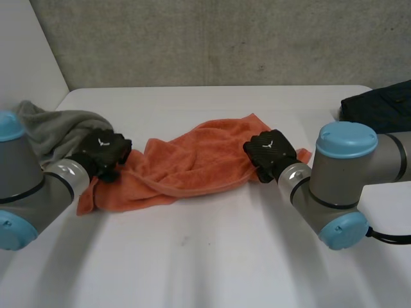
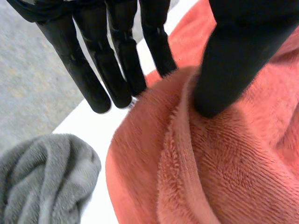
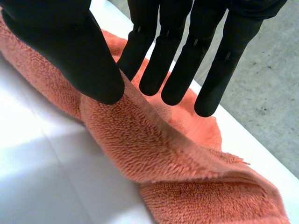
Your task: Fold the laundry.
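At the towel's left end, the left hand has its thumb sunk into a raised fold of the orange towel. It pinches the fold against straight fingers that stand just behind the edge. At the opposite end the right hand does likewise. Its thumb is on one side of a lifted ridge and its fingers are straight and slightly spread on the other, with the cloth nipped between the thumb and the nearest finger. Both holds look light.

The towel lies across the middle of the table, between the two hands. It is bunched and creased, one long edge is rolled over itself, and a corner trails beside the left wrist. Finding: no clean fold is made, and the cloth is neither flat nor squared. In my judgement the work is at an early stage, with spreading, halving and stacking all left to do.

Further laundry is outstanding. A grey towel sits crumpled just beside the left hand, at the table's left edge. A dark garment lies heaped at the far right corner, well apart from the towel.

The table is white and smooth. Behind it is a plain grey concrete wall.
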